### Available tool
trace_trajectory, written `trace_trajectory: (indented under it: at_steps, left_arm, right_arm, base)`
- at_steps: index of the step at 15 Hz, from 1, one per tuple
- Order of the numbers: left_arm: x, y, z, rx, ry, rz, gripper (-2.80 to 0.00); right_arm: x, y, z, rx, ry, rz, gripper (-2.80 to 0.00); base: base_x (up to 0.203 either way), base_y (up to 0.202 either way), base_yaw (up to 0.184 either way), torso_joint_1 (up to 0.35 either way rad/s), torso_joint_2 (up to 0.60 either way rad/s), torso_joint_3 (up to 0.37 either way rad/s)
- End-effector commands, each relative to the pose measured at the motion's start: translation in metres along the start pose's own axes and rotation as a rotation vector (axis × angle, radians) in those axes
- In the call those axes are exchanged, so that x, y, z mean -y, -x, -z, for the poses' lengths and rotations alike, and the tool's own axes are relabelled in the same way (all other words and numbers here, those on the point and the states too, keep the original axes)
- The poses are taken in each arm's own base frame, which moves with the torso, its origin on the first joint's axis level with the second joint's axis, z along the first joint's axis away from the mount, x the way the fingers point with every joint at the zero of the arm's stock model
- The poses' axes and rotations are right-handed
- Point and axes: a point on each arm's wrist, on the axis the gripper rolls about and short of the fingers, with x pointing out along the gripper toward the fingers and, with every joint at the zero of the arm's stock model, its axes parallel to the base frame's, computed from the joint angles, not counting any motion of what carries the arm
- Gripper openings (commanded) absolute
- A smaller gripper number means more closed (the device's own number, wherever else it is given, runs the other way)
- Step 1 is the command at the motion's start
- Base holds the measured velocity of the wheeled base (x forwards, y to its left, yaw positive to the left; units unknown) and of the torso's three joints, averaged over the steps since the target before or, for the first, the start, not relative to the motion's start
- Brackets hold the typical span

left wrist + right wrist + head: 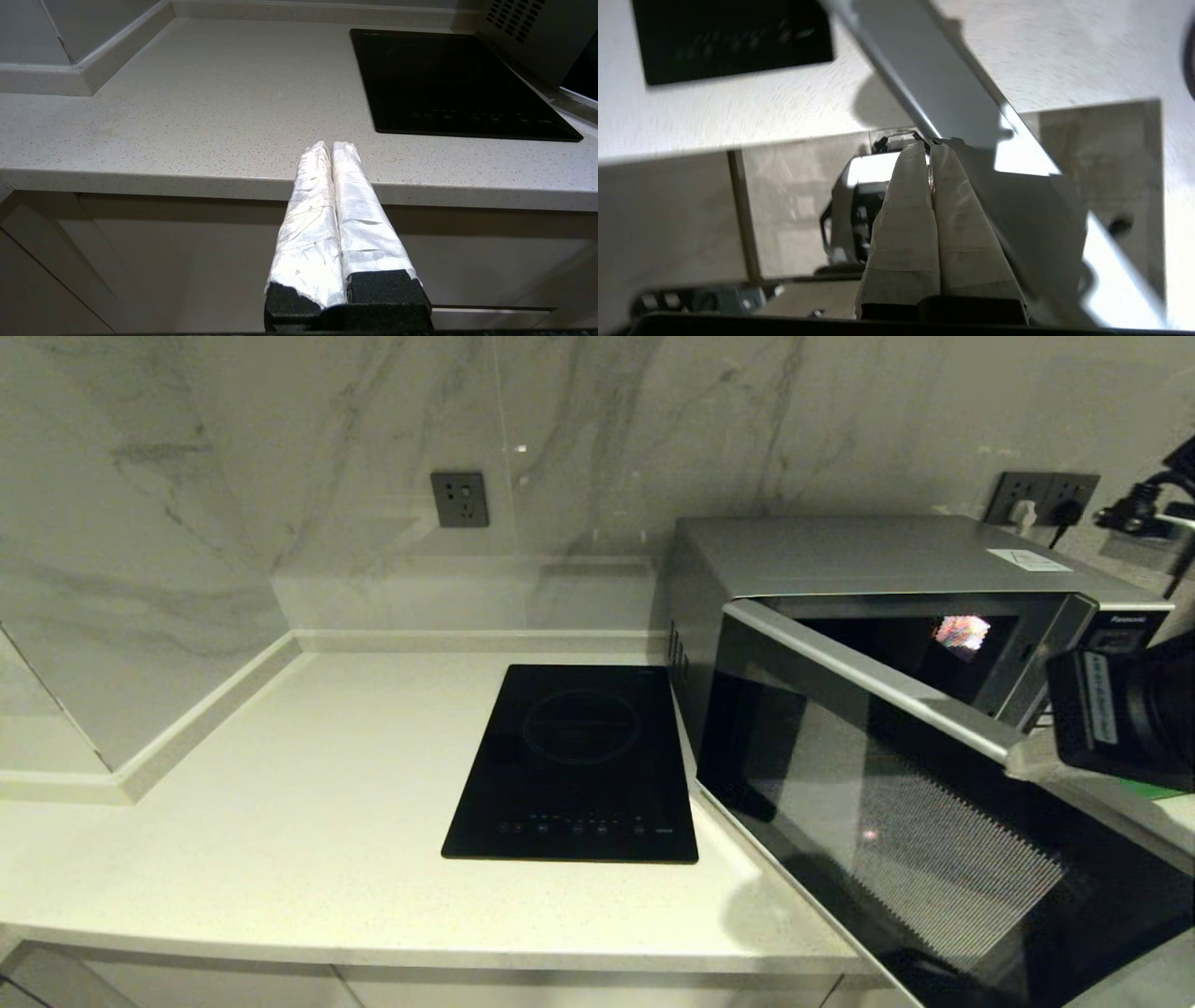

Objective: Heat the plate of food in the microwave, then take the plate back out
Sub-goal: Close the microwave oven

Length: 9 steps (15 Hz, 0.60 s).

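The silver microwave (859, 555) stands at the right of the counter, and its dark glass door (896, 840) hangs swung out towards me. My right gripper (1019, 763) is partway along the door's silver top edge (868, 677). In the right wrist view its taped fingers (901, 219) are shut, the gripper's tips (930, 148) against the silver door edge (924, 79). A bright patch (962, 633) shows in the dark cavity; the plate of food cannot be made out. My left gripper (331, 145) is shut and empty, low in front of the counter edge.
A flat black induction hob (579, 761) lies left of the microwave. The open door overhangs the counter's front edge (420, 943). A sliver of green tray (1153, 791) shows behind my right wrist. Wall sockets (459, 499) and plugs (1041, 497) sit on the marble wall.
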Motion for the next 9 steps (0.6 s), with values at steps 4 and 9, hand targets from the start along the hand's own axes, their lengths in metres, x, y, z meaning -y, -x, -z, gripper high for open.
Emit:
trace_trajectory:
  at_steps: [4,9]
  left_arm:
    - [0.0,0.0,0.0,0.001,-0.001,-0.001,-2.8]
    - [0.0,0.0,0.0,0.001,0.001,-0.001,-2.8]
  right_arm:
    - [0.048,0.004,0.0,0.046,-0.184,0.101,-2.8]
    - [0.069,-0.024,-0.023,0.139,-0.392,0.187,-2.8]
  base:
    - [0.0,0.0,0.0,0.0,0.0,0.0]
    - [0.0,0.0,0.0,0.0,0.0,0.0]
